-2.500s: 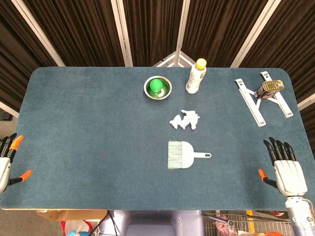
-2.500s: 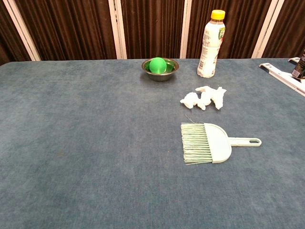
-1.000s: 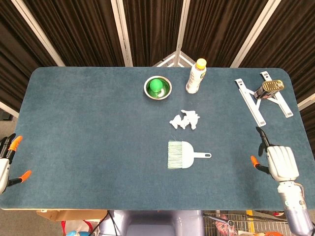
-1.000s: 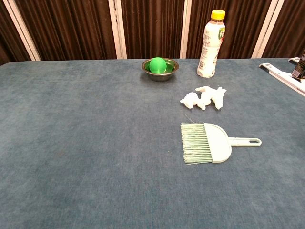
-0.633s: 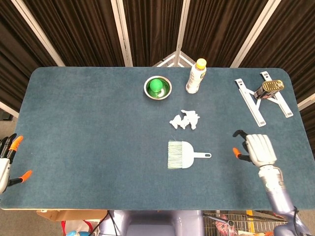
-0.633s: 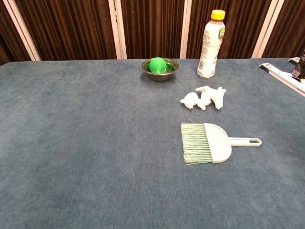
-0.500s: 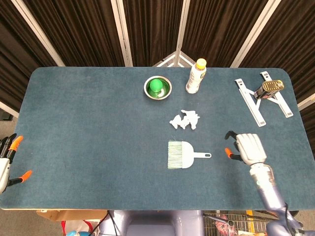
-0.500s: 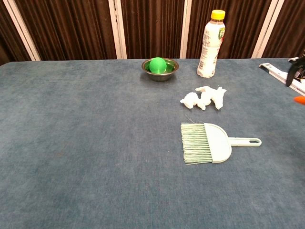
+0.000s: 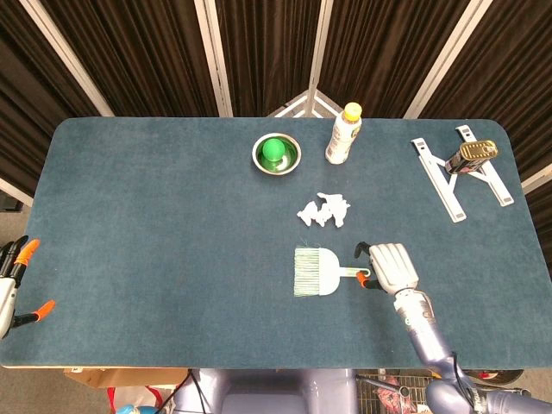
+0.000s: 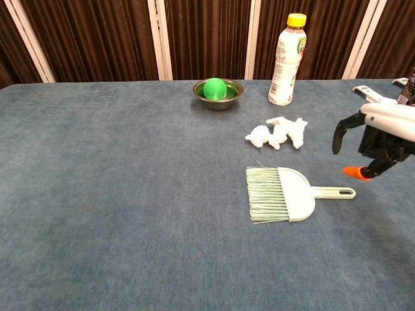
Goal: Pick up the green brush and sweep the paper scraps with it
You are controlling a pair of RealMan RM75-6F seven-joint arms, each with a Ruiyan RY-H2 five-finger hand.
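Note:
The pale green brush (image 9: 317, 272) lies flat on the blue table, bristles to the left and handle (image 10: 333, 192) pointing right. White paper scraps (image 9: 324, 210) sit in a small heap just beyond it. My right hand (image 9: 390, 266) hovers over the handle's free end, fingers curved and apart, holding nothing; in the chest view this hand (image 10: 378, 140) is seen a little above and to the right of the handle tip. My left hand (image 9: 10, 289) hangs off the table's left edge with fingers spread and empty.
A steel bowl (image 9: 276, 154) with a green ball stands behind the scraps, and a yellow-capped bottle (image 9: 342, 134) stands to its right. A white rack with a dark can (image 9: 473, 155) lies at the far right corner.
My right hand has travelled left from the table's right edge to the end of the brush handle and has come into the chest view. Brush, scraps and left hand have not moved.

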